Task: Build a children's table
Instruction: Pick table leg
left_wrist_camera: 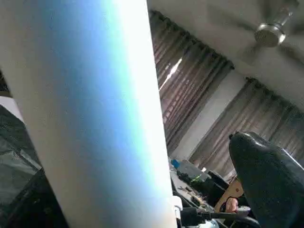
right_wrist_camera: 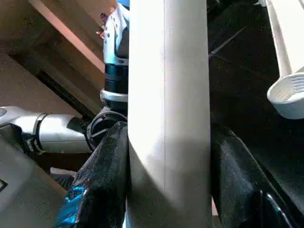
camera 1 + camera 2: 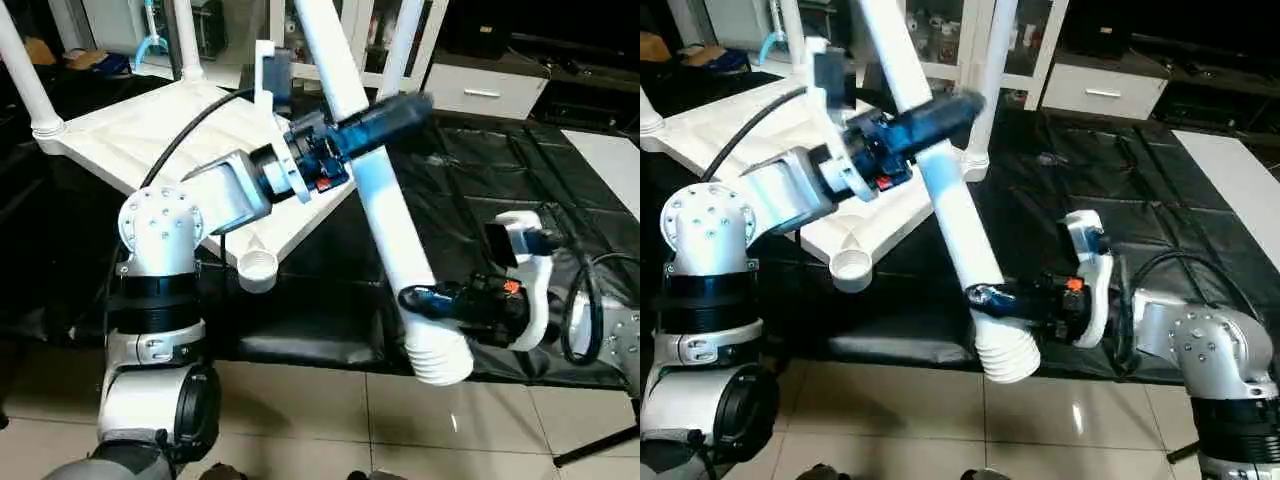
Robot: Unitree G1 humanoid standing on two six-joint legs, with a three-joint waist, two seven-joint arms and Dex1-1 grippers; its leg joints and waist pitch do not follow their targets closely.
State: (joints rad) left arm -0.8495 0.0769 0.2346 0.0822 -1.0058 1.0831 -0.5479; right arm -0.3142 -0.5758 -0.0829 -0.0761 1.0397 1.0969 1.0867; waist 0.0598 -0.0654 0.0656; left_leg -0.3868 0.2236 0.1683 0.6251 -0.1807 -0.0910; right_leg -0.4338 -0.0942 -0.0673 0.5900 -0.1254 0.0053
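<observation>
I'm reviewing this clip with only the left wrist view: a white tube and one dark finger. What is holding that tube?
Observer: The right gripper is clamped on the leg just above its ribbed end.
Operator: And the left?
Observer: The left gripper stands open around the leg, higher up.
Operator: Any socket free?
Observer: Yes, the tabletop's near corner socket is empty; other corners already carry legs.

Head stereo pair looks forward-down over both forearms at the tabletop (image 3: 170, 150) and the slanted leg (image 3: 385, 215), views nearly identical; left wrist cam sits right against that leg facing up toward the ceiling, right wrist cam close along its fingers (image 2: 102, 185) clamping it.
</observation>
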